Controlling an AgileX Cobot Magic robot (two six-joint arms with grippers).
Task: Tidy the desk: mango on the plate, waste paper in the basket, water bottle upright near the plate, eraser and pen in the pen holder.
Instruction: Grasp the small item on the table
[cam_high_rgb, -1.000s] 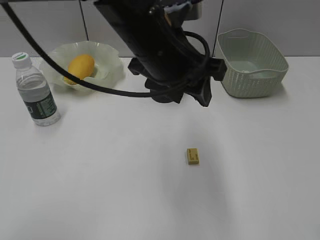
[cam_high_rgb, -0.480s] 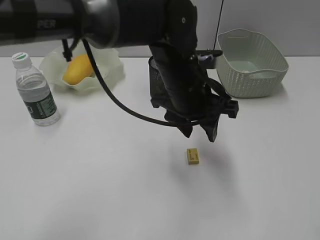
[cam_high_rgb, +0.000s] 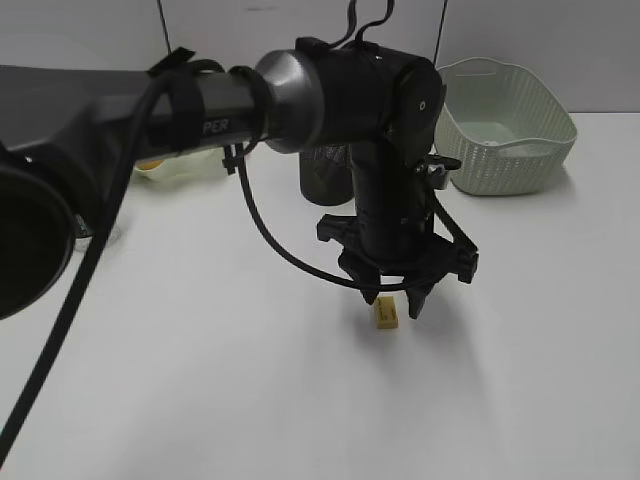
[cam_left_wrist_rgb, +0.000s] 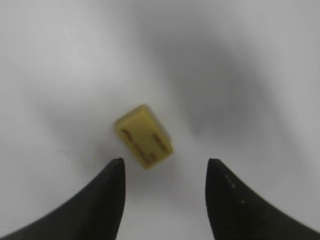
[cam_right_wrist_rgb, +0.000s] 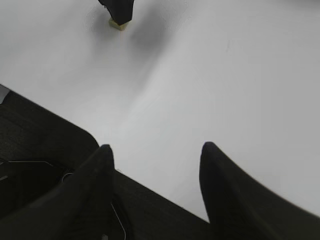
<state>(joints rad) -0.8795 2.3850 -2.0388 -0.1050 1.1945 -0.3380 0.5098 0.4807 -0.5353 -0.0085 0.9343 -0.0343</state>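
Behind left arm, plate (cam_high_rgb: 170, 170) mostly hidden; left end effector (cam_high_rgb: 393, 298) open over eraser (cam_high_rgb: 386, 314).

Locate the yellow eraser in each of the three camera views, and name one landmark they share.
Exterior view: the eraser lies on the desk below centre, under the left gripper.
Left wrist view: eraser at centre, slightly left, just beyond the open fingers.
Right wrist view: eraser at the top edge, left of centre, partly hidden by a dark finger.
Shared landmark: the left gripper's dark fingers by the eraser.
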